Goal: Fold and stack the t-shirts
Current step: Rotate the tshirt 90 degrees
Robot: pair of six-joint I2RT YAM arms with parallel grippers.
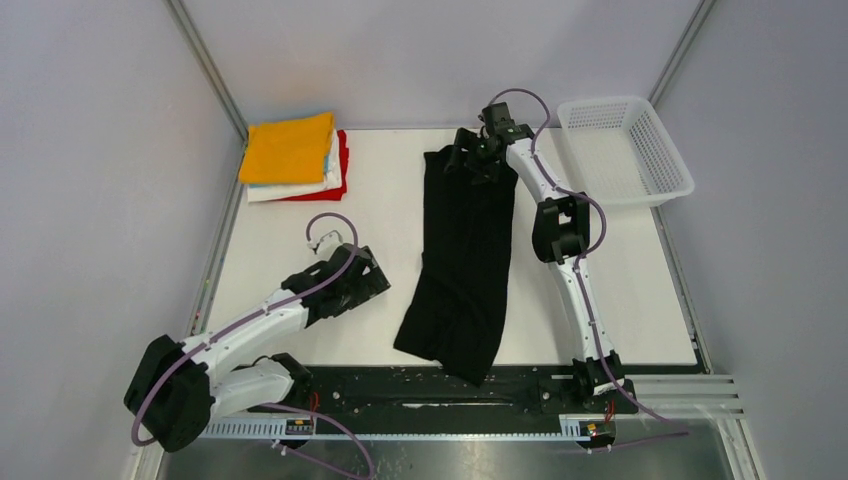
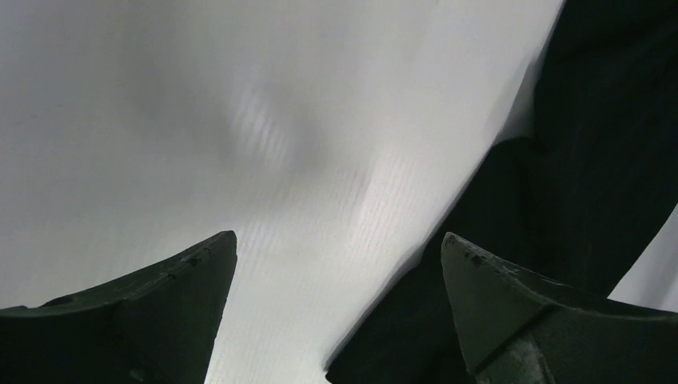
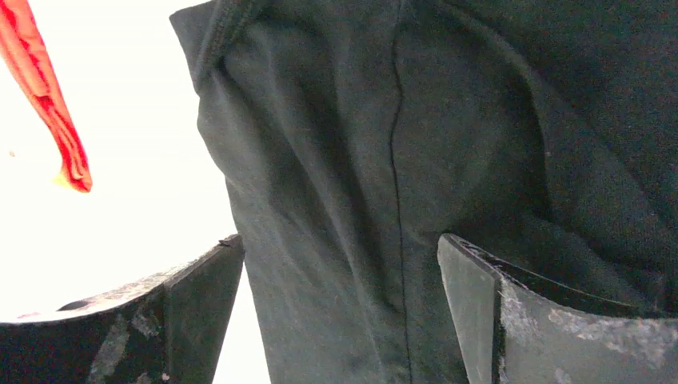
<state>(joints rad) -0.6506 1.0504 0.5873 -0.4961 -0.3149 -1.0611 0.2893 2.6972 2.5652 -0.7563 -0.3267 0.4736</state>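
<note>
The black shirt lay on the table as a long, narrow strip, folded lengthwise. It ran from the far side down to the near edge, and its near half slanted a little to the left. Its near end reached the dark rail where my arms were bolted.

Well to the left of the black shirt's far end sat the stack of folded ones. The orange shirt was on top, with a thin light blue edge just under it. Below that came the white shirt, and the red shirt was at the bottom, poking out on the side facing the black shirt.

The right claw was over the black shirt's far end. Through its wrist camera I saw the jaws spread wide with the dark cloth and a seam line running between the two fingers — nothing pinched. I could not tell whether the tips touched the cloth.

The left claw sat low, just left of the black shirt's near half. Its jaws were wide apart too, holding nothing. From its own camera mostly bare table showed between the fingers, and the black shirt's edge ran just beside the right one.

The white mesh basket stood to the right of the black shirt's far end, beyond the right arm — well apart from the cloth.
</note>
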